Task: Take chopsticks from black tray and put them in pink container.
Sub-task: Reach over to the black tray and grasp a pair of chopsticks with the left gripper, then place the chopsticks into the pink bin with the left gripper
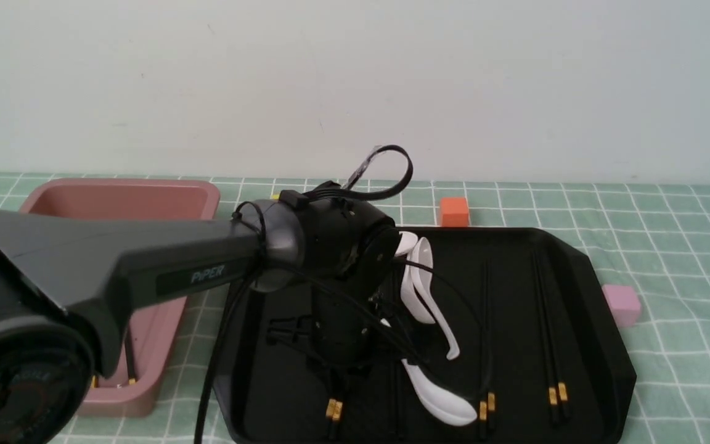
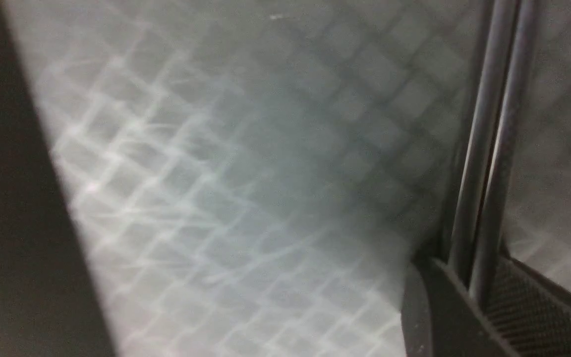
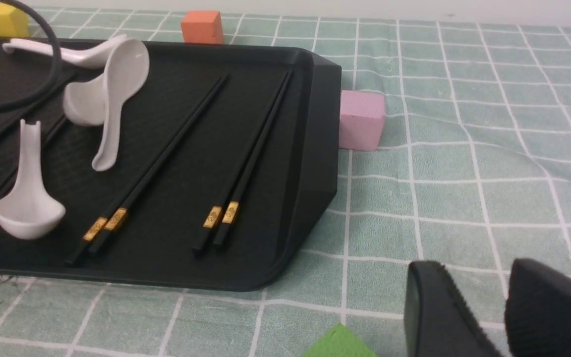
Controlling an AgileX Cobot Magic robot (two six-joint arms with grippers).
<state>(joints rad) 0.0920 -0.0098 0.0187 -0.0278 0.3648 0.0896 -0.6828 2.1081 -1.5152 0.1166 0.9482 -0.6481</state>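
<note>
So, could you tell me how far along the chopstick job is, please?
Done: black chopsticks with gold bands already lie in the deep pink plastic bin. In hand: the left gripper pinches another pair over the glossy black rectangular tray. Left: three more pairs lie on it; the right gripper is open, empty.

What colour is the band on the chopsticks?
Yellow-gold, on black chopsticks; clearest in the right wrist view.

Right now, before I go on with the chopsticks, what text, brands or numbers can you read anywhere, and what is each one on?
"PiPER": on the left arm's forearm link.
Embossed lettering on the round joint housing at the near left: too dark and blurred to read.
Gold bands on the chopsticks: a small mark on each, too small to read.
Nothing else legible in any view.
</note>
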